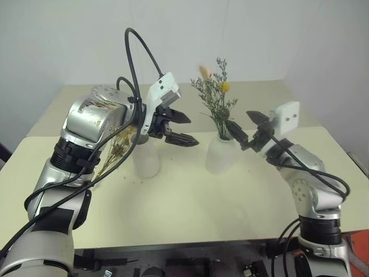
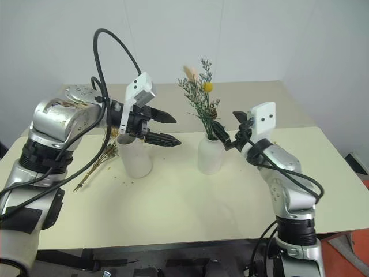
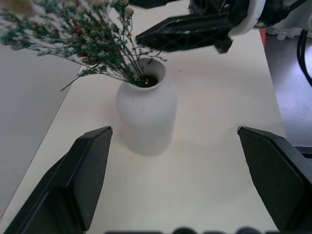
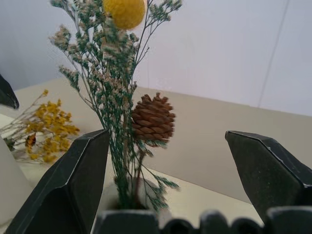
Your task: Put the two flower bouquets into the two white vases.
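The green bouquet (image 1: 216, 98), with a yellow ball and a pinkish plume, stands in the squat white vase (image 1: 222, 154); a pine cone (image 4: 152, 119) hangs among its stems. My right gripper (image 1: 248, 130) is open just right of the stems, above the vase's mouth, touching nothing. The mustard-yellow bouquet (image 2: 101, 158) lies on the table left of the tall white vase (image 2: 135, 156), partly hidden behind my left arm. Over the tall vase my left gripper (image 1: 176, 128) is open and holds nothing, pointing toward the squat vase (image 3: 146, 117).
The cream table (image 1: 190, 202) runs on to its front edge below the vases. A second table surface (image 1: 253, 92) lies behind, against a white wall. Small flower crumbs dot the tabletop near the tall vase.
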You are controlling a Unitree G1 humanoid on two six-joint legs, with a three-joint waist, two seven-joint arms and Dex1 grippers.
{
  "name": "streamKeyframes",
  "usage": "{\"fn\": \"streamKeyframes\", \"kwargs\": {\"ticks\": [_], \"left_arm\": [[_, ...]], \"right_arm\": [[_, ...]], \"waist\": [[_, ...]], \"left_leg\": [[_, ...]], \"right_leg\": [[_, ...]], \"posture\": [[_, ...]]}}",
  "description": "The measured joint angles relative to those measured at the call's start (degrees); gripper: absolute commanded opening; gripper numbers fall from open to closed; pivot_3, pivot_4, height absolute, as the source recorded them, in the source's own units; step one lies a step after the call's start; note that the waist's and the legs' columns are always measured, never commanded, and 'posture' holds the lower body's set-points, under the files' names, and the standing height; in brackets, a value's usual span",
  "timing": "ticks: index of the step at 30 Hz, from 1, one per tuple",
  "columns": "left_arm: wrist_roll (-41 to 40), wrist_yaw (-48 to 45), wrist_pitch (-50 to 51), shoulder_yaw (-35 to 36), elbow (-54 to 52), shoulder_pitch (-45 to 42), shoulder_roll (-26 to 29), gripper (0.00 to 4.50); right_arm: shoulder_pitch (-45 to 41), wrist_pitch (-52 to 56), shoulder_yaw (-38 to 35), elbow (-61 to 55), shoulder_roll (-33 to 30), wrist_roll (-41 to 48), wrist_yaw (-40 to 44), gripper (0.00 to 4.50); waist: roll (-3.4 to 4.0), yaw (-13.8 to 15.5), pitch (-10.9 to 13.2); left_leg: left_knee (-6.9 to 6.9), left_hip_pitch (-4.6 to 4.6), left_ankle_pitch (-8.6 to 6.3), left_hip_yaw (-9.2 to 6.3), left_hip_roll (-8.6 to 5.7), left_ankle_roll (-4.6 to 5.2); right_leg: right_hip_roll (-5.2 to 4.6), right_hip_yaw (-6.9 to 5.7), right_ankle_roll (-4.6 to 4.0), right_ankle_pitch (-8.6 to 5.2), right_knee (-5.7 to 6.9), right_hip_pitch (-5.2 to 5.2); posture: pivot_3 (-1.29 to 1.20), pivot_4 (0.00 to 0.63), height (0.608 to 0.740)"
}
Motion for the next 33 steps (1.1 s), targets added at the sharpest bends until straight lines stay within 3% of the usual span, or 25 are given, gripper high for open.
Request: {"fn": "streamKeyframes", "kwargs": {"ticks": [8, 15, 24, 33], "left_arm": [[-0.7, -0.4, 1.5, 3.0, -4.9, 4.5, 7.1, 4.50], [-3.7, 1.1, 6.8, 8.9, -11.9, 9.3, 16.0, 4.50], [-8.1, 3.8, 15.9, 17.6, -18.8, 17.6, 29.0, 4.50], [-11.1, 5.5, 21.8, 27.6, -18.9, 32.9, 37.9, 4.50]], "right_arm": [[0.1, 6.9, -2.6, -6.4, -10.6, 12.6, 11.8, 4.46], [-8.7, 11.9, 4.6, -7.3, -8.0, 17.4, 13.2, 4.46], [-15.1, 16.2, 13.7, -2.5, -6.5, 17.1, 17.0, 4.46], [-18.6, 16.7, 20.3, -1.6, -6.9, 12.8, 20.1, 4.46]], "waist": [[0.00, -0.2, 0.0], [-0.01, -0.2, 0.0], [-0.03, 0.2, 0.0], [-0.02, 0.0, 0.0]], "left_leg": [[0.00, 0.11, 0.00, 0.05, 0.03, 0.01], [0.00, 0.20, 0.00, 0.09, 0.05, 0.01], [0.00, 0.05, 0.00, 0.07, 0.05, 0.00], [0.00, 0.04, 0.00, 0.16, 0.08, 0.00]], "right_leg": [[0.04, 0.08, 0.01, -0.02, -0.13, 0.01], [0.05, 0.13, 0.23, -0.17, -0.08, 0.01], [0.03, 0.08, 0.16, -0.13, -0.05, -0.07], [0.05, 0.15, 0.16, -0.19, 0.08, -0.31]], "posture": [[0.00, 0.150, 0.740], [0.00, 0.150, 0.740], [0.00, 0.150, 0.740], [0.00, 0.150, 0.740]]}}
